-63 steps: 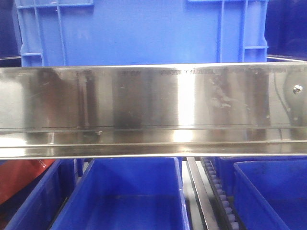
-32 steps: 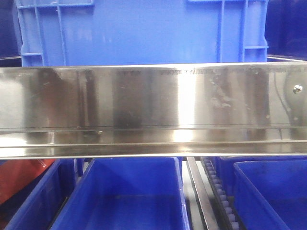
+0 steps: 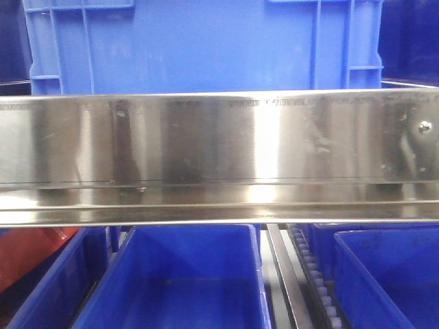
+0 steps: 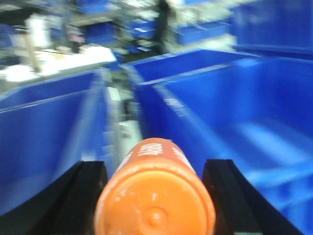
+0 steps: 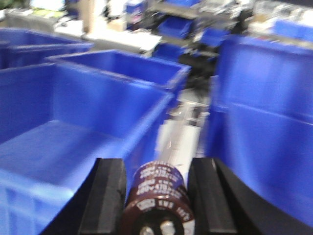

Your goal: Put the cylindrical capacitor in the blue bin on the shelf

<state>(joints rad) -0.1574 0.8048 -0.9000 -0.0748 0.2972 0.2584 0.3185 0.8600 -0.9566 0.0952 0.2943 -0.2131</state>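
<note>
Blue bins fill both wrist views, all blurred. From the front camera I see the shelf (image 3: 219,147) by its shiny steel rail, with a blue crate (image 3: 206,44) above and an open blue bin (image 3: 182,274) below. My left gripper (image 4: 155,169) is clamped on an orange cylinder (image 4: 155,210), facing the gap between two bins. My right gripper (image 5: 157,166) grasps a dark brown capacitor (image 5: 157,198), with a bin to its left.

The left gripper (image 4: 154,166) and right gripper (image 5: 157,164) each show two broad, matte black fingers (image 4: 88,196)
</note>
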